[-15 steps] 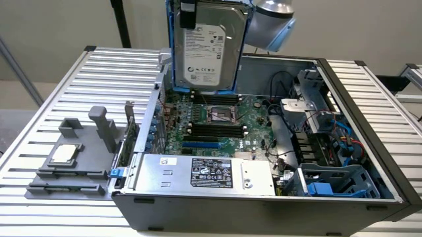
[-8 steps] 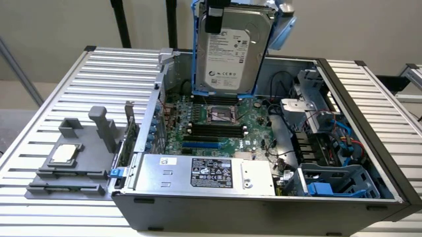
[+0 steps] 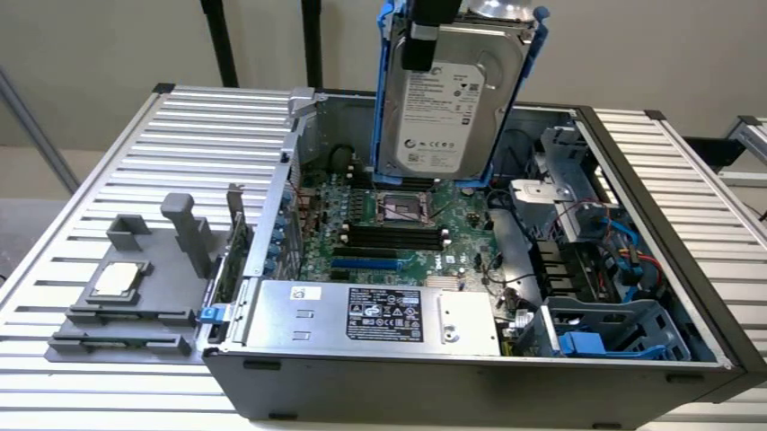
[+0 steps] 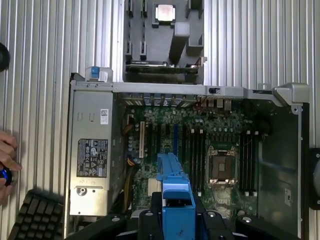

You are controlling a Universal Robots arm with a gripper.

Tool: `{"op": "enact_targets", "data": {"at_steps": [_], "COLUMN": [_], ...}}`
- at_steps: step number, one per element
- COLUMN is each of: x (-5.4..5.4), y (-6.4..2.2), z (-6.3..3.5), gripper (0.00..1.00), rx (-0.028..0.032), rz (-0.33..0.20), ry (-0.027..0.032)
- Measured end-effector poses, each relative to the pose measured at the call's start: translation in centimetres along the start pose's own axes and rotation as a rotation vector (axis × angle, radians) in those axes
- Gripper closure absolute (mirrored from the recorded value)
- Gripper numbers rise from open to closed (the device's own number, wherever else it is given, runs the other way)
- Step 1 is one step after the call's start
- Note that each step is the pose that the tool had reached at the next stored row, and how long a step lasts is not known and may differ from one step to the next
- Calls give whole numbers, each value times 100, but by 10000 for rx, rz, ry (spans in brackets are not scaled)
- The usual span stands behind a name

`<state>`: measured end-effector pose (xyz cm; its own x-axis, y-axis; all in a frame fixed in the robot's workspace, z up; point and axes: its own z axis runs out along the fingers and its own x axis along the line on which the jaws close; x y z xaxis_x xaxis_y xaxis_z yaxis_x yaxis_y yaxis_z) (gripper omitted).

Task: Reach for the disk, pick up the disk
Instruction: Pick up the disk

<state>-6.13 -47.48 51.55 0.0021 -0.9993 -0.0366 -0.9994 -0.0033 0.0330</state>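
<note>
An opened desktop computer case (image 3: 671, 377) lies on a slatted aluminium worktop (image 3: 108, 395), its motherboard (image 3: 396, 224), CPU socket (image 3: 403, 206) and power supply (image 3: 359, 314) exposed. A grey fixture (image 3: 132, 296) holding a small square chip (image 3: 118, 280) sits beside the case, towards the exterior view's left edge of the worktop. The gripper (image 4: 176, 210) is clamped on the disk (image 3: 450, 99), which hangs upright in its blue bracket (image 4: 172, 180) above the motherboard, clear of the case. A person's hand (image 4: 6, 160) and a keyboard (image 4: 37, 215) appear in the wrist view.
</note>
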Motion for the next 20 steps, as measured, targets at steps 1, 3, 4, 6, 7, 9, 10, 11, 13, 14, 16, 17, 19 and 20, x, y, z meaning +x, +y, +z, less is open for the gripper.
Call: {"op": "enact_targets", "data": {"at_steps": [1,3,4,6,7,9,10,11,13,14,16,17,19,20], "x": [20,59,78,117,137,177,197,216,255,274,314,333,372,391], "y": [-23,-68,-91,-136,-160,-207,-230,-253,-300,-324,-374,-398,-447,-472], "z": [-1,-4,-6,-9,-10,-13,-15,-16,-19,-21,-23,-26,-28,-30], "gripper": [67,67,67,67,67,67,67,67,67,67,67,67,67,67], "rx": [2,8,10,15,18,23,26,29,34,36,42,44,49,52], "rz": [0,-1,-1,-2,-2,-3,-4,-4,-4,-5,-6,-6,-7,-7], "ry": [-8,-22,-31,-44,-53,-68,-76,-84,-100,-107,-124,-131,-148,-157]}}
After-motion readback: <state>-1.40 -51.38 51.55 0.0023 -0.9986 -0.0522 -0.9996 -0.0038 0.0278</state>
